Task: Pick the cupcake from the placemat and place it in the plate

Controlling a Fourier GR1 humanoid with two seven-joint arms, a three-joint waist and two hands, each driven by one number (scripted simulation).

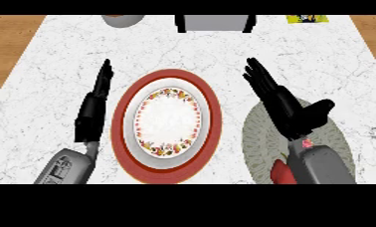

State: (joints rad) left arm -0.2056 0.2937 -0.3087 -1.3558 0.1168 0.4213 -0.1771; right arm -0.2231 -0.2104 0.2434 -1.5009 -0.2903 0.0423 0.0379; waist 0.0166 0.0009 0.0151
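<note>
A round plate (126, 121) with a red rim and a flowered white centre lies mid-counter. To its right lies a grey-green oval placemat (255, 136). On the placemat the cupcake (282, 172) shows as a pink bit beside my wrist; my right forearm hides most of it. My right hand (288, 112) is open above the placemat, fingers straight and pointing away, thumb out to the right. It sits just beyond the cupcake and holds nothing. My left hand (92, 111) is open and edge-on, left of the plate.
At the counter's far edge stand a grey pot (123, 20), a grey box-shaped appliance (215, 22) and a yellow packet (308, 19). The white marble counter top (66, 52) ends at wood strips left and right.
</note>
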